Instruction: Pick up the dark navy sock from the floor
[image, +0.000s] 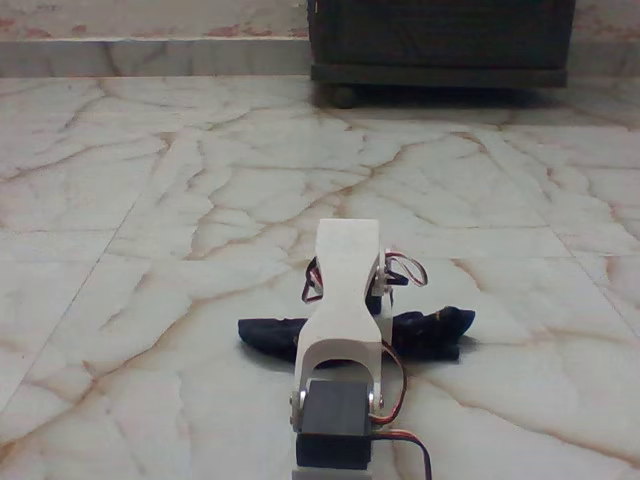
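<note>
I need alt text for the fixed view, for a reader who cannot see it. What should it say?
A white robot arm reaches away from the camera over a dark navy sock lying crosswise on the marble floor. The arm hides its gripper. A dark wooden cabinet stands at the back.

You see a dark navy sock (430, 334), cream floor (150, 200) veined rusty orange, white arm (345, 300) with black servo (335, 422), dark brown cabinet (440, 40).
</note>
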